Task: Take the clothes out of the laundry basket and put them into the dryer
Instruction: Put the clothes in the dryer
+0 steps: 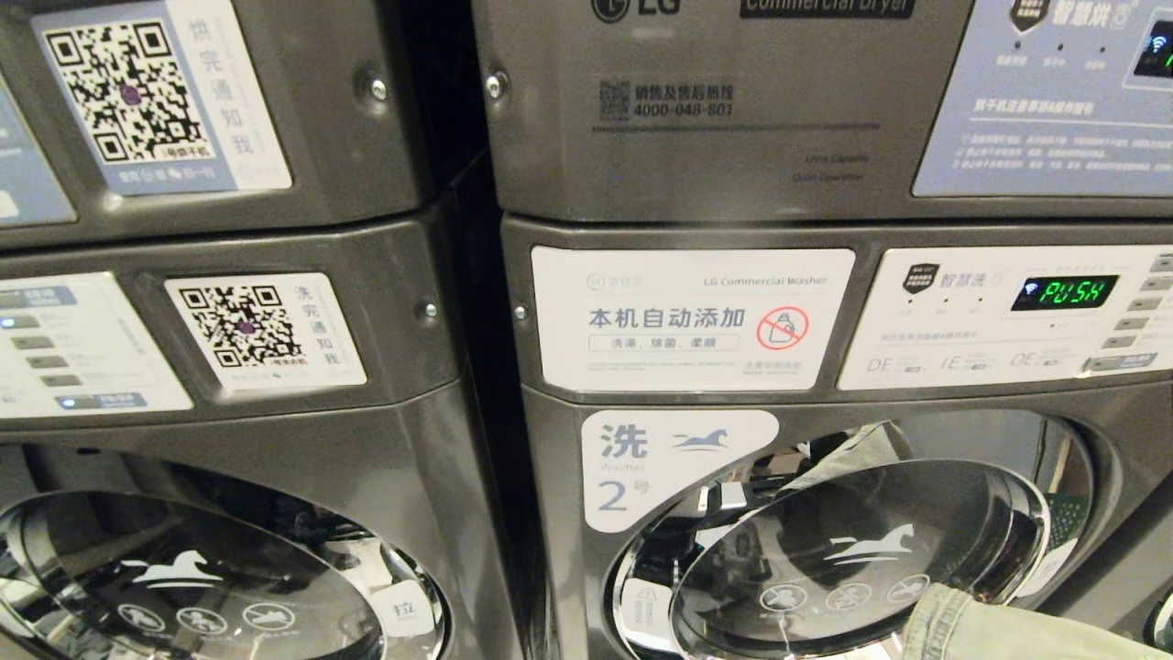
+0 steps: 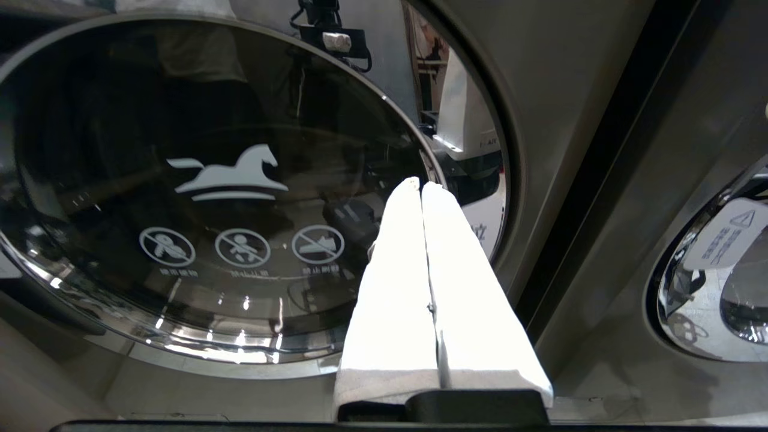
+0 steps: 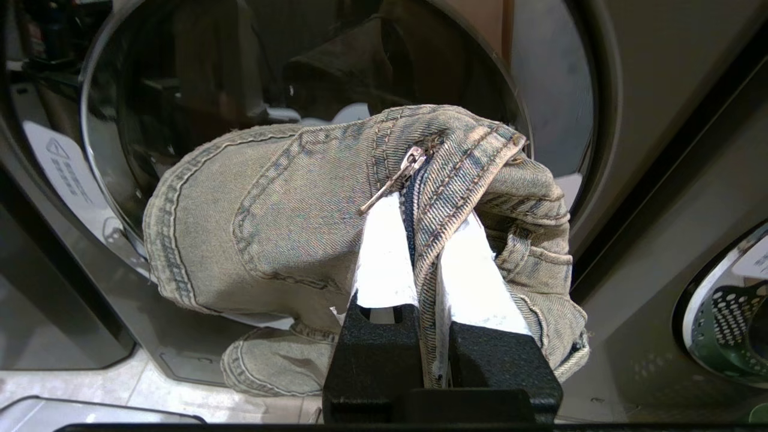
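Denim jeans (image 3: pixel 288 228) hang clamped in the right gripper (image 3: pixel 420 240) before a washer's closed glass door (image 3: pixel 198 108); left gripper (image 2: pixel 423 186) pressed together, empty.

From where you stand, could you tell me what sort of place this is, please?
Most likely a self-service laundromat. Stacked grey machines fill the view: an LG commercial dryer sits above a commercial washer marked number 2, and a QR-code "notify me when done" sticker sits on the neighbouring machine.
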You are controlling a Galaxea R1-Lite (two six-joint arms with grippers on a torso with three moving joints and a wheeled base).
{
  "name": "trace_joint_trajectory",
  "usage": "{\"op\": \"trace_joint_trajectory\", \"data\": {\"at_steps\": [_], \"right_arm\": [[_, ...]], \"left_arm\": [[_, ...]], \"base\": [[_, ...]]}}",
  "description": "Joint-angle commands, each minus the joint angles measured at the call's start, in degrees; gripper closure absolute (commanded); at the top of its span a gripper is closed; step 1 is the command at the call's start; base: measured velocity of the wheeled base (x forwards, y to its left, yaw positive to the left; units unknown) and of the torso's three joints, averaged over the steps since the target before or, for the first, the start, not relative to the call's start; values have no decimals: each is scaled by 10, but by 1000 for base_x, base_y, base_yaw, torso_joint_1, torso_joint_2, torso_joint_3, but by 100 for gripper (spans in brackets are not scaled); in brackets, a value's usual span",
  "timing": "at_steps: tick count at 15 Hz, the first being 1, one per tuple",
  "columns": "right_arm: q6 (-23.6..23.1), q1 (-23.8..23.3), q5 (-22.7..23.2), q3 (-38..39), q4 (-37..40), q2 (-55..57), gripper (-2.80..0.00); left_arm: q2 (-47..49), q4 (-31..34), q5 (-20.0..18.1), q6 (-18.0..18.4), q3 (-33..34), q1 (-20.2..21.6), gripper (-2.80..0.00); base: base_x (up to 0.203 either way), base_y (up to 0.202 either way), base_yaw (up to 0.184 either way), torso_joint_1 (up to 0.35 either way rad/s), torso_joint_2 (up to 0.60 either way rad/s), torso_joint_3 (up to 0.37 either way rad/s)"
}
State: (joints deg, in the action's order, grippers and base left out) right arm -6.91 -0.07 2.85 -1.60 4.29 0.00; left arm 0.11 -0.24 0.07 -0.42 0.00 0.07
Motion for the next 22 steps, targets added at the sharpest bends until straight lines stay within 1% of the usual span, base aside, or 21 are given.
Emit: {"op": "trace_joint_trajectory", "data": {"at_steps": [1, 11, 22], "right_arm": [[0, 0, 1, 0, 0, 1, 0], [1, 0, 0, 0, 0, 0, 0], [2, 0, 0, 0, 0, 1, 0]], "left_arm": [[0, 0, 0, 0, 1, 0, 0], [0, 0, 0, 0, 1, 0, 0], [0, 0, 0, 0, 1, 0, 0]], "base": [[0, 0, 0, 158, -471, -315], [0, 0, 0, 188, -494, -304], [0, 0, 0, 253, -567, -319]]}}
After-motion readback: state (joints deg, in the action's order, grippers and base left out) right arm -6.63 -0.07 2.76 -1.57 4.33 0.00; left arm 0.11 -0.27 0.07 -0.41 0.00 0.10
